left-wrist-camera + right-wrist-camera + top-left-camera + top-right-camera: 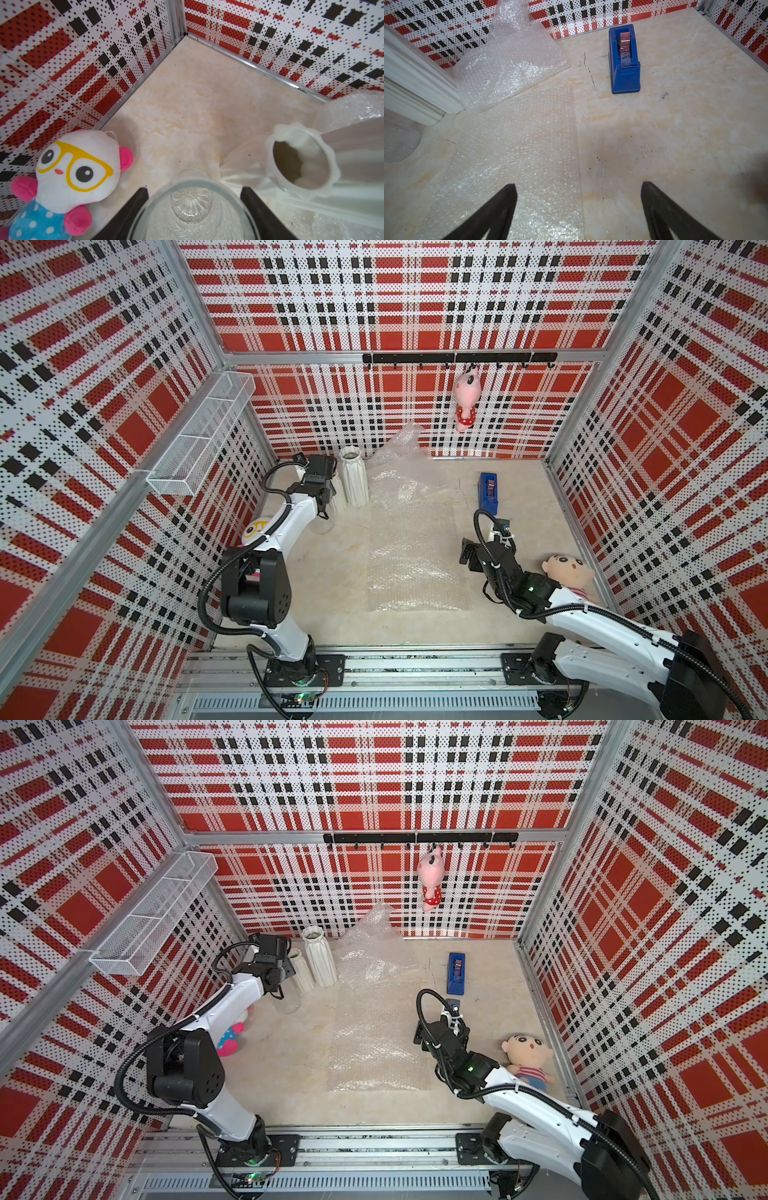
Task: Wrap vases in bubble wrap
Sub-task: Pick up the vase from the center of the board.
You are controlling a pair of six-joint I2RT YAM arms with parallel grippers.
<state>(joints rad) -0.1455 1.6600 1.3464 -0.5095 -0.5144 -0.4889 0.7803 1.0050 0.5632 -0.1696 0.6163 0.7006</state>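
Note:
A clear glass vase [191, 209] stands upright at the back left [323, 526] [289, 1001], and my left gripper [194, 189] is shut on its rim, one black finger on each side. Right beside it are the short white ribbed vase [301, 158] [338, 494] and the taller one [354, 477] [320, 957]. A flat sheet of bubble wrap [411, 564] [517, 149] lies mid-table. A crumpled sheet [403, 464] [508, 62] leans on the back wall. My right gripper [579, 186] [467, 558] hangs open over the flat sheet's right edge, holding nothing.
A blue tape dispenser [488, 491] [625, 60] stands right of the wrap. A boy doll [567, 572] lies by the right wall and a plush with yellow glasses [76, 166] by the left wall. A pink plush [467, 400] hangs on the back rail; a wire basket [203, 435] juts from the left wall.

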